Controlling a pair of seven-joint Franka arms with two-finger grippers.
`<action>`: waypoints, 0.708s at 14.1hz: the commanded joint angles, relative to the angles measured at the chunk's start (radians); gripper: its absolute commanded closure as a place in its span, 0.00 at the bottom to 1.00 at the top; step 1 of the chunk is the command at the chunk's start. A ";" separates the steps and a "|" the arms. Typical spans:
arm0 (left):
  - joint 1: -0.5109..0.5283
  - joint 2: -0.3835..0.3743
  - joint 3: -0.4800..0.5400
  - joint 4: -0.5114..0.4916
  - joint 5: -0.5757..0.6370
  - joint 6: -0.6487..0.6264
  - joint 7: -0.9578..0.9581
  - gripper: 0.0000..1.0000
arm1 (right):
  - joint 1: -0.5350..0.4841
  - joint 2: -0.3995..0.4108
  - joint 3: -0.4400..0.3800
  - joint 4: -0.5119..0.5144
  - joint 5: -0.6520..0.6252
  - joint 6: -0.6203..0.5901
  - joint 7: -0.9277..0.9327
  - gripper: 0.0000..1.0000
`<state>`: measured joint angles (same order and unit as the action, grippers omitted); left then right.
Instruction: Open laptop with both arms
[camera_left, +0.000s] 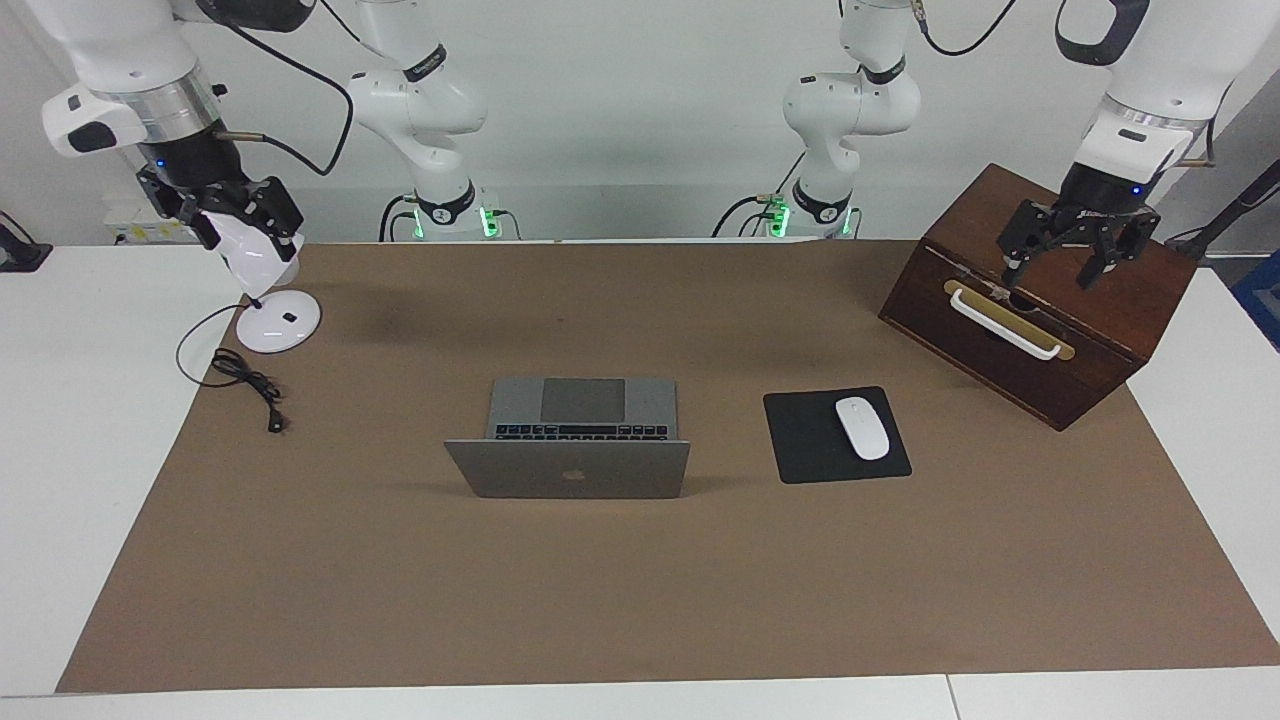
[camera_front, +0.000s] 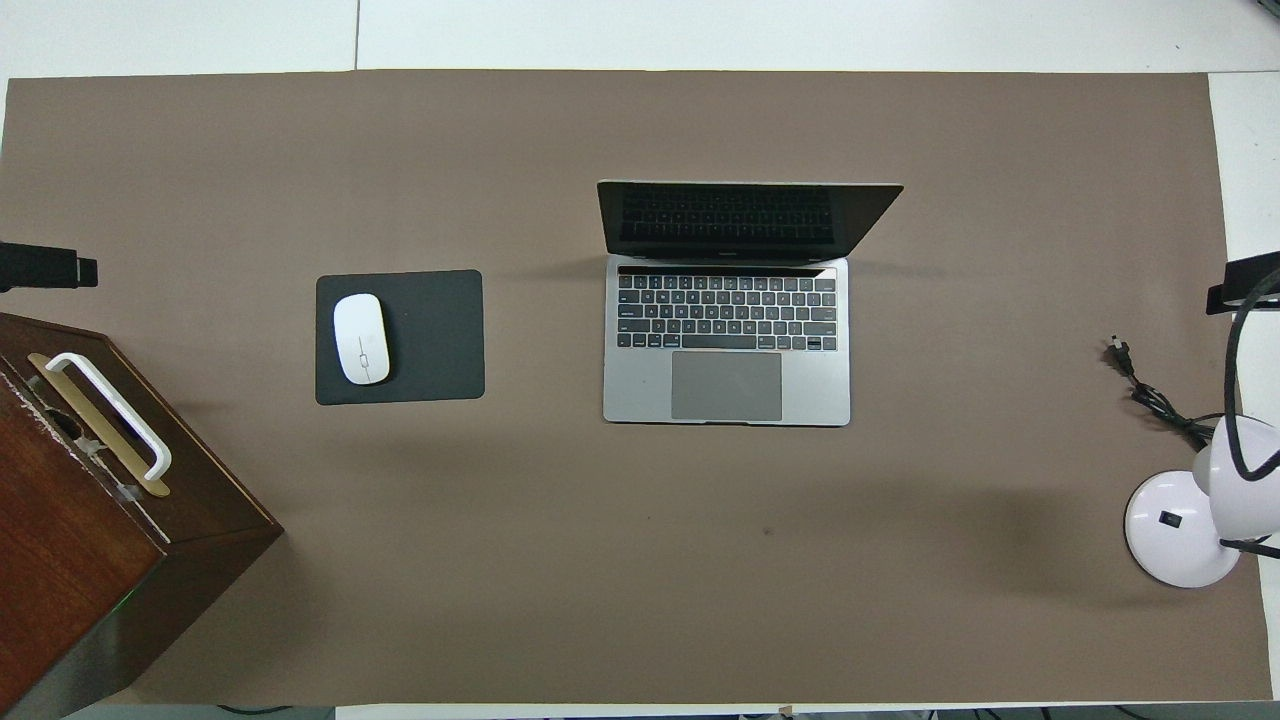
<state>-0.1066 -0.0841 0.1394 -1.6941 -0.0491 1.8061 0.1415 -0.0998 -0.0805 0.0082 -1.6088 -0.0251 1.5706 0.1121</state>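
Centrally on the brown mat (camera_left: 640, 600) that covers the table (camera_left: 90, 420) sits the laptop (camera_left: 573, 440), already open, its lid upright with a slight lean away from the robots. The facing view gives the lid's silver back and logo, with the keyboard squeezed to a thin strip; the overhead view gives what that hides: the dark screen, the full black keyboard and the grey trackpad on the laptop (camera_front: 727, 340).

Beside it, toward the left arm's end of the table, a white mouse (camera_left: 862, 427) lies on a black mouse pad (camera_left: 810, 450). Nearer the robots at that end stands a wooden box (camera_left: 1040, 330), tilted, with a white handle; the overhead view cuts it off at the frame's edge.

The left end effector (camera_left: 1053, 268) hangs over the box, fingers apart, gripping nothing. The right end effector (camera_left: 225, 215) hangs over the white desk lamp (camera_left: 270, 300) at the right arm's end; its fingertips merge with the lamp's head, but they stand open. A black cord (camera_left: 245, 380) lies by the lamp.

From overhead, both end effectors show only as dark slivers at the frame's sides.
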 joint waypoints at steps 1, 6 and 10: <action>-0.019 -0.006 0.008 -0.003 -0.006 -0.013 -0.006 0.00 | -0.023 0.016 0.019 0.020 0.016 -0.018 -0.018 0.00; -0.038 -0.008 0.005 -0.006 -0.006 -0.008 -0.010 0.00 | -0.024 0.016 0.016 0.009 0.054 -0.027 -0.014 0.00; -0.036 -0.008 0.006 -0.006 -0.006 -0.008 -0.010 0.00 | -0.024 0.019 0.015 0.004 0.054 -0.038 -0.014 0.00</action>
